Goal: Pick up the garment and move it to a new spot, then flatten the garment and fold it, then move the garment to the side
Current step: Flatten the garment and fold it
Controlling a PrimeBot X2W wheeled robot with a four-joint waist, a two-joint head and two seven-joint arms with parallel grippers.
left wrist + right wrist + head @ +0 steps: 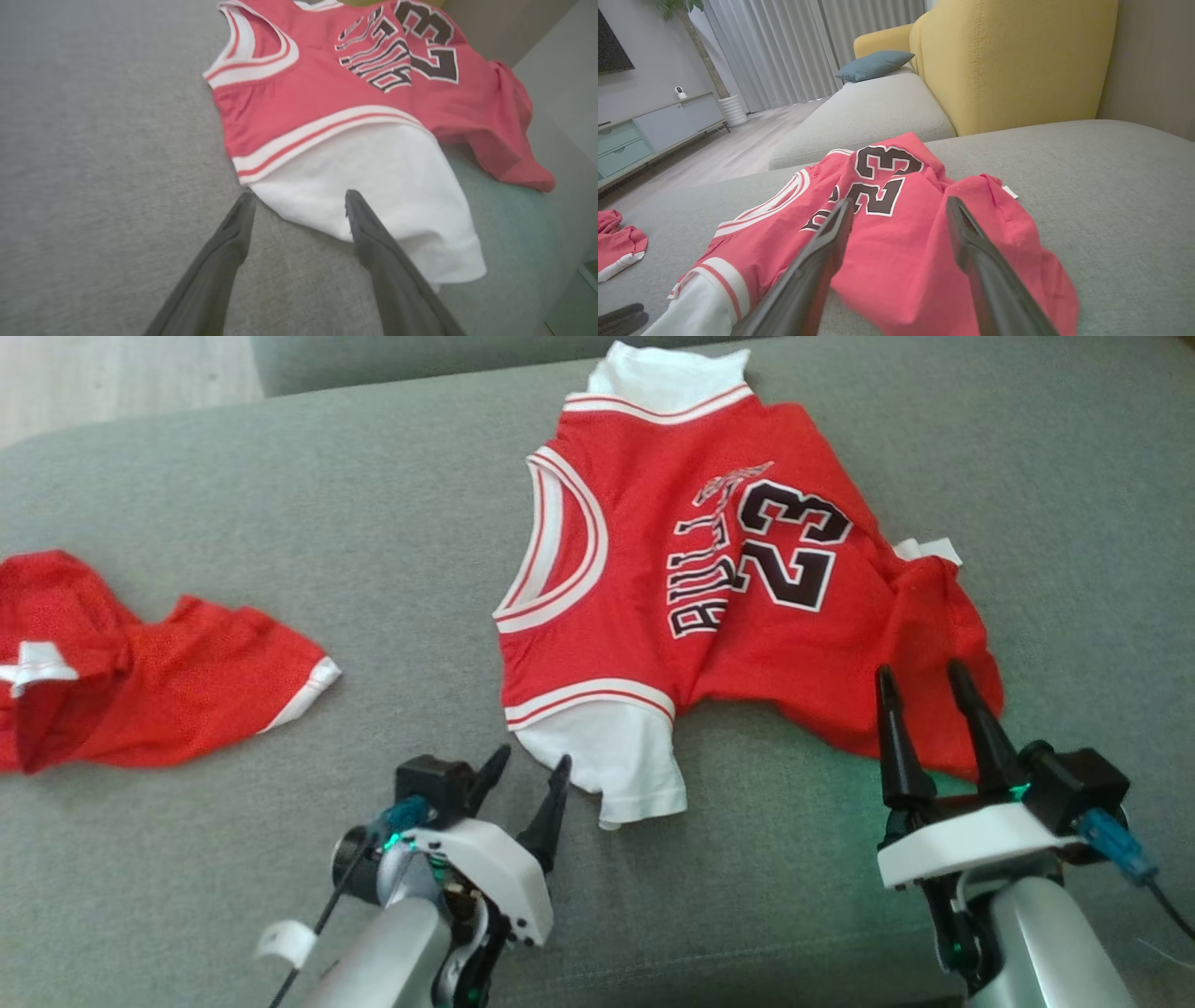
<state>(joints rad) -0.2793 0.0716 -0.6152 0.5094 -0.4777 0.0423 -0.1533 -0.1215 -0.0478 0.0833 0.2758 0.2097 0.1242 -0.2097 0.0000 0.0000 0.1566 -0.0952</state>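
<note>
Grey sofa (280, 523): jersey (653, 616) rumpled; left hand (532, 761) open at white sleeve (616, 765), right hand (919, 668) open over hem (976, 653).

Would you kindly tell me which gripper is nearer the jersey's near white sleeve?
Left. The left gripper is open right beside that white sleeve; the right gripper is open over the crumpled red part of the jersey, off to the sleeve's right.

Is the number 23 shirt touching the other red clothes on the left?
Apart. The head view shows a strip of bare grey cushion lying between the shirt and the other red garment.
</note>
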